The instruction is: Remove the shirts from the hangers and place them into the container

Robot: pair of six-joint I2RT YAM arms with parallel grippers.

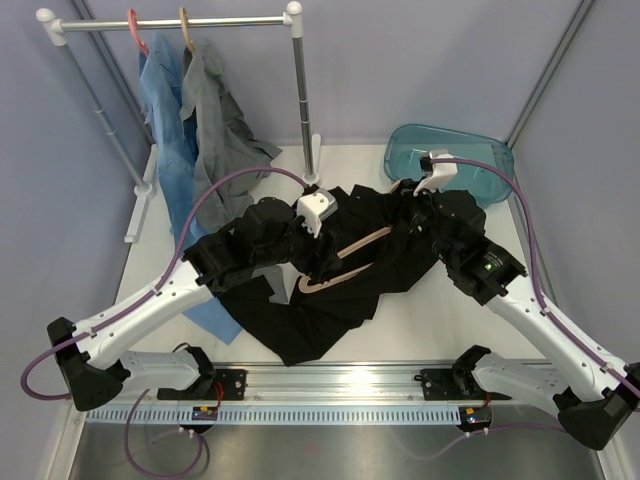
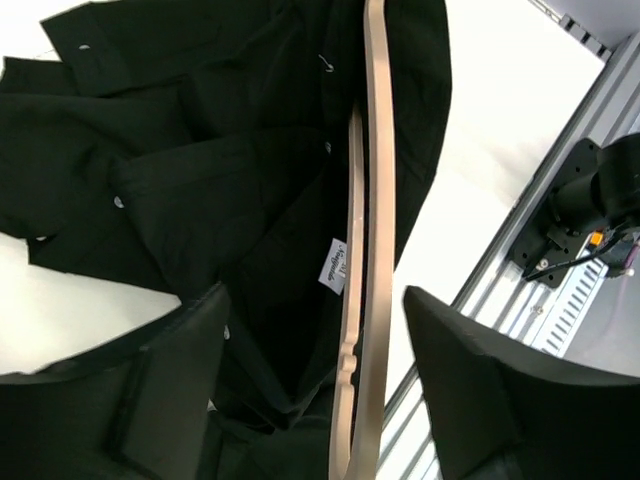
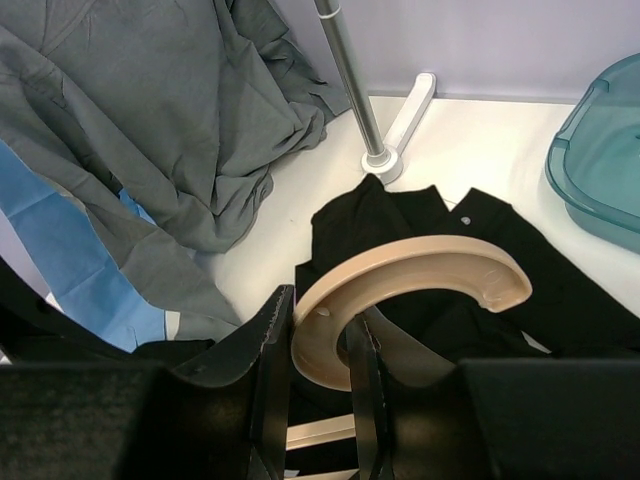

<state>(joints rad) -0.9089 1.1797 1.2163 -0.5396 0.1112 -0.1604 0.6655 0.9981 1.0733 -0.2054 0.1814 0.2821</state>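
Note:
A black shirt [image 1: 310,320] is held up above the table with a tan wooden hanger [image 1: 355,245] still inside it. My right gripper [image 3: 318,360] is shut on that hanger's curved hook [image 3: 420,270], by the collar near the tub. My left gripper [image 2: 320,380] hovers open over the shirt. The hanger's bar [image 2: 372,250] runs between its fingers [image 2: 480,390], touching neither. The black cloth [image 2: 200,180] shows a white label. A light blue shirt [image 1: 160,90] on a pink hanger [image 1: 135,30] and a grey shirt [image 1: 215,120] hang from the rail. The teal container [image 1: 455,160] stands at the back right.
The white-and-metal rail [image 1: 220,20] stands at the back left, its right post [image 3: 350,80] and foot close to the black shirt's collar. The hanging blue shirt's tail trails onto the table at the left. A metal mounting rail [image 1: 330,385] runs along the near edge.

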